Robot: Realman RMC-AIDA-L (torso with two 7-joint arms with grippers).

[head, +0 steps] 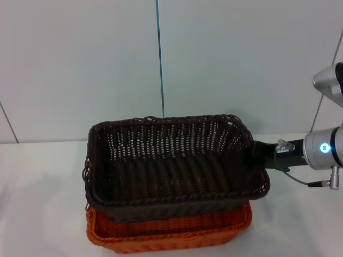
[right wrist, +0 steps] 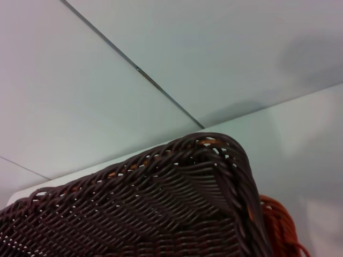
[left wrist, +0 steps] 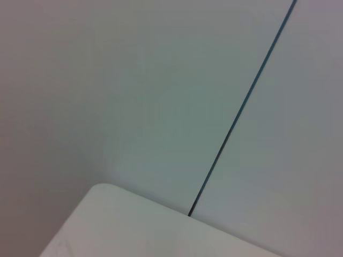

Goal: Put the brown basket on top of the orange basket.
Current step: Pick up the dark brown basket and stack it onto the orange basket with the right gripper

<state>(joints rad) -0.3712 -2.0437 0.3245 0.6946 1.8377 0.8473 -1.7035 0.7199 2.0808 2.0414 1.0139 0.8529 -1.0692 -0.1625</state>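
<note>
The dark chocolate-brown rectangular woven wicker basket [head: 177, 160] sits over the bright orange rectangular woven wicker basket [head: 166, 233] near the front middle of the white bench [head: 43, 187]. In the head view the brown basket covers nearly all of the orange one, so that only the orange front wall, part of its braided rim and a strip of its inside show below the brown front edge. The brown basket looks a little tilted, its right side higher than its left, and whether its base rests fully on the orange rim cannot be told. Its open-weave sides and braided rim are plain to see, and it holds nothing inside.

The right end effector [head: 256, 152] meets the brown basket at its right short wall, with the dark wrist section, a silver joint with a glowing blue ring and a thin cable stretching away to the right above the bench. Its fingers are hidden behind the basket wall, so it cannot be told whether they are spread, narrowed or gripping the rim. The right wrist view looks closely across the rim and inside of the brown basket [right wrist: 161, 209], with a sliver of the orange basket [right wrist: 278, 225] showing beside its corner.

The left arm does not show in the head view. Its wrist view shows only a corner of the bench [left wrist: 134, 225] and the pale wall [left wrist: 134, 80] with a dark vertical seam.
</note>
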